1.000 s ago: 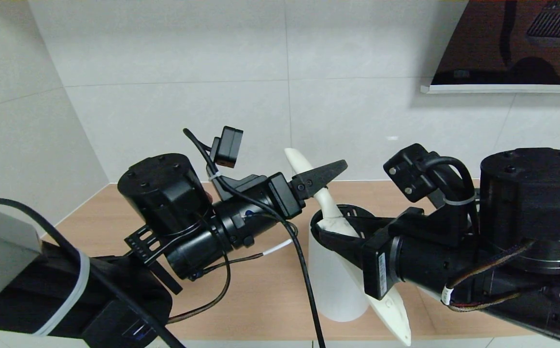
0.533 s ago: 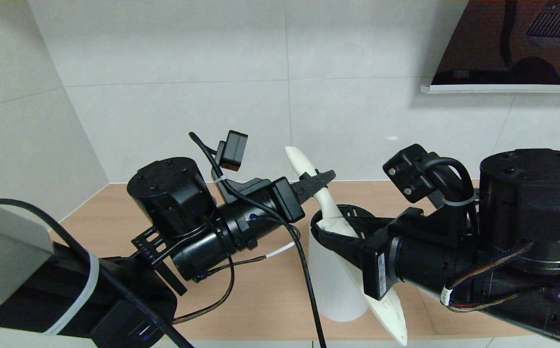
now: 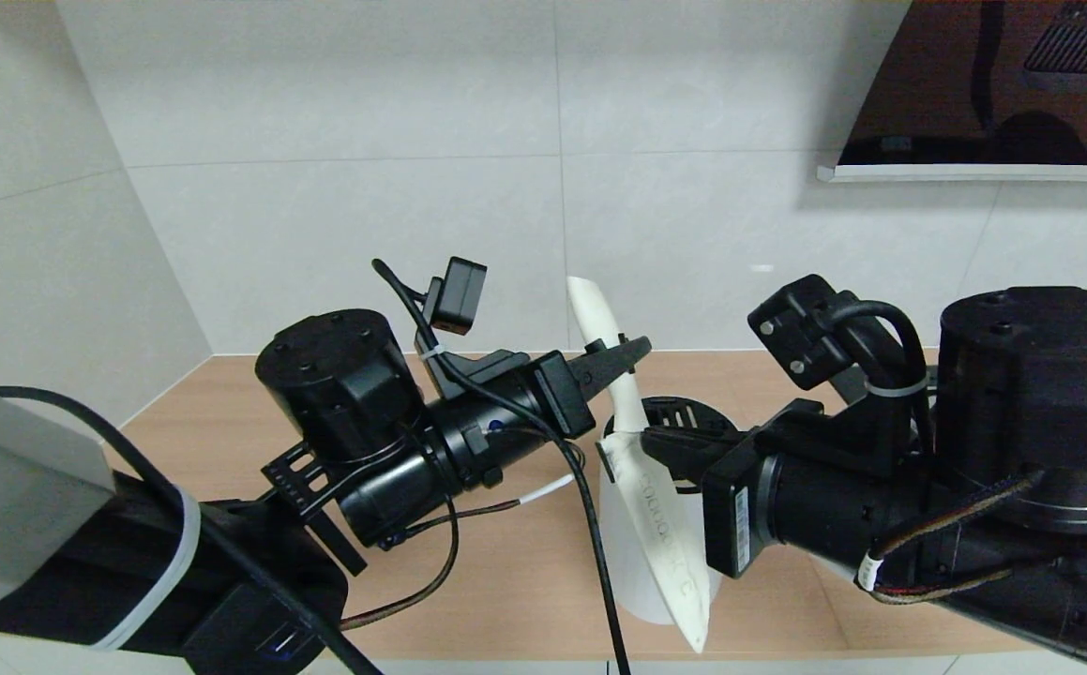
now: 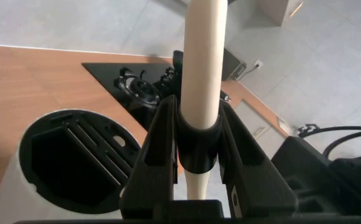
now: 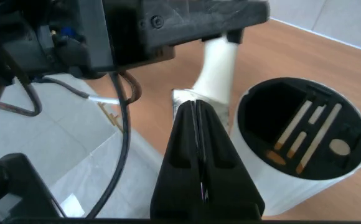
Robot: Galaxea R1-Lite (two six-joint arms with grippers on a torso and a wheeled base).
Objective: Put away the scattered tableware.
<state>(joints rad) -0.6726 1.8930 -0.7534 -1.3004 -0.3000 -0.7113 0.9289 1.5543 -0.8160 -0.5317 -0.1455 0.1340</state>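
Knife has swung upright: left hand clamped on its handle, right hand fingers together against the blade. Holder at six o'clock; lowering in looks next.

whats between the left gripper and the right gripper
The white knife. In the head view the left gripper clamps its handle, and its blade runs down past the tip of the right gripper.

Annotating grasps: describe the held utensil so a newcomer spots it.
On the wooden counter stands a white cylindrical holder. Above its rim, the left gripper clamps a cream knife, handle up, blade down. It hangs outside the holder.
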